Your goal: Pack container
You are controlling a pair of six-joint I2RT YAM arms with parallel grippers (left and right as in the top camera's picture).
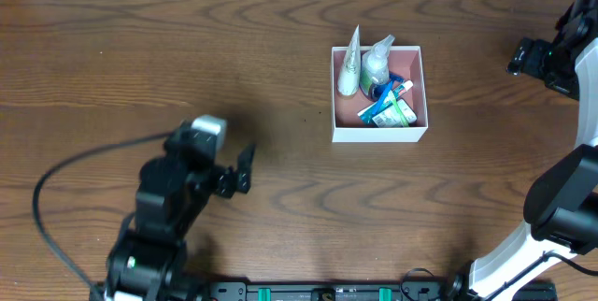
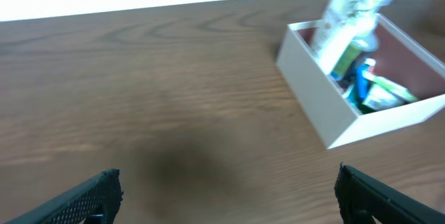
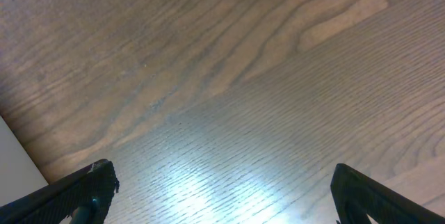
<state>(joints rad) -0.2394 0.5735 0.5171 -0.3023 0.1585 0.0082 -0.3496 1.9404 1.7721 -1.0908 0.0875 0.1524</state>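
Note:
The container (image 1: 337, 97) is a square white box with a pink interior, standing right of centre on the wooden table. It holds two pale tubes or bottles standing upright and blue, green and white toiletries lying at its near side. It also shows at the upper right of the left wrist view (image 2: 309, 93). My left gripper (image 1: 245, 168) is open and empty, well to the left of the container; its fingertips (image 2: 226, 189) frame bare wood. My right gripper (image 1: 519, 58) is open and empty at the far right edge, over bare wood (image 3: 222, 189).
A black cable (image 1: 70, 165) loops from the left arm across the table's left side. The right arm's base (image 1: 561, 212) stands at the right front. A black rail (image 1: 327, 292) runs along the front edge.

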